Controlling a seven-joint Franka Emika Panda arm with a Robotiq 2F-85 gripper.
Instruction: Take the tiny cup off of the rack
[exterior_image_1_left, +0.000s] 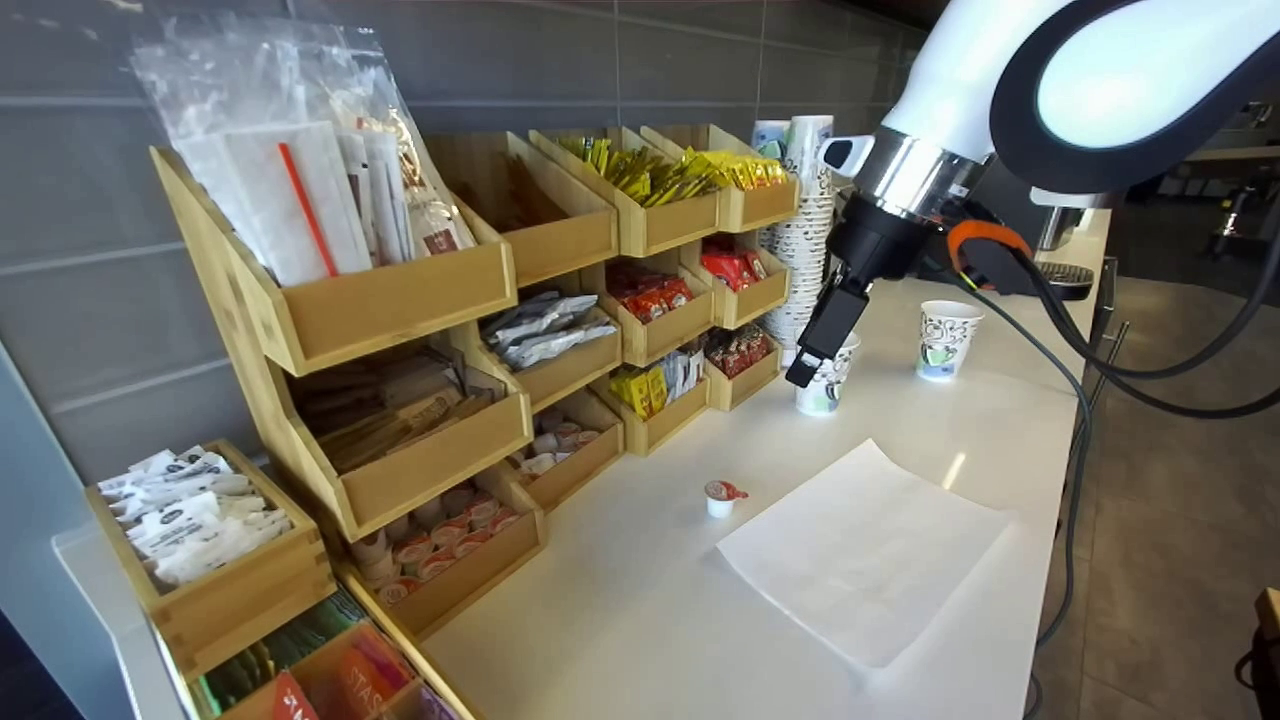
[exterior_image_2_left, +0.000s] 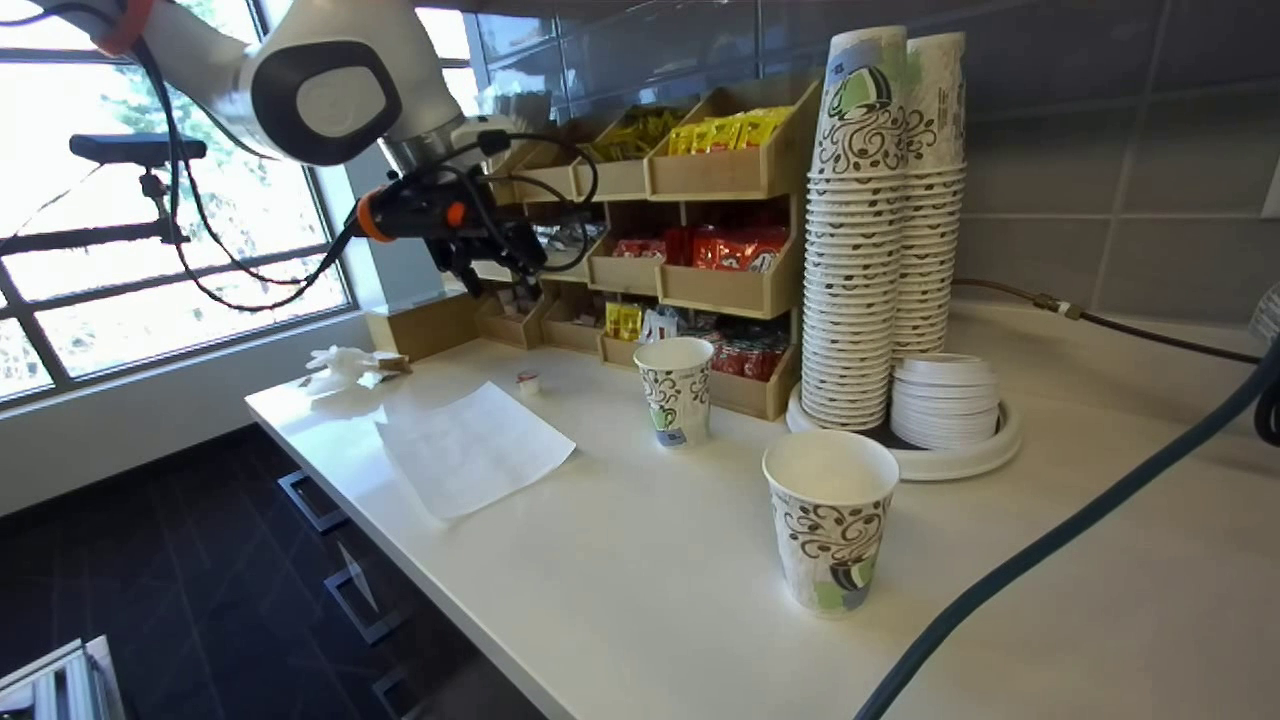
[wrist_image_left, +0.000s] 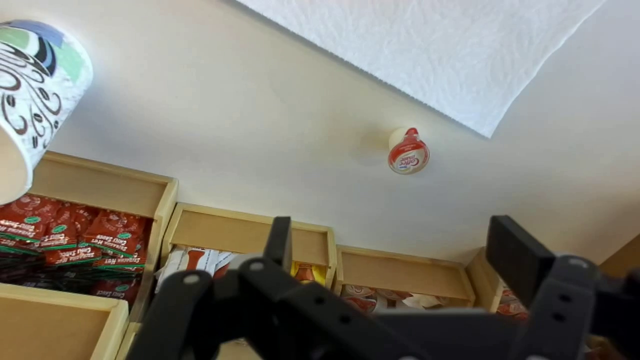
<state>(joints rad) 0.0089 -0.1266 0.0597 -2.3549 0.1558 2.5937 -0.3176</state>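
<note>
A tiny cup, white with a reddish-brown lid, stands upright on the counter beside the paper sheet, off the rack; it shows in both exterior views (exterior_image_1_left: 720, 498) (exterior_image_2_left: 528, 382) and in the wrist view (wrist_image_left: 409, 154). The light plywood rack (exterior_image_1_left: 400, 310) stands along the wall and also shows in an exterior view (exterior_image_2_left: 712, 172) and the wrist view (wrist_image_left: 250, 230). Several similar tubs lie in its lowest bins. My gripper (wrist_image_left: 387, 235) is open with nothing between its fingers. It hangs above the counter in front of the rack (exterior_image_1_left: 802, 372) (exterior_image_2_left: 500, 282), apart from the tiny cup.
A white paper sheet (exterior_image_1_left: 870, 550) lies on the counter. Two paper cups stand there, one close to the rack (exterior_image_2_left: 676, 392), one farther along (exterior_image_2_left: 830, 520). Tall cup stacks (exterior_image_2_left: 855, 280) stand at the rack's end. A wooden box of white packets (exterior_image_1_left: 215, 560) sits at the other end.
</note>
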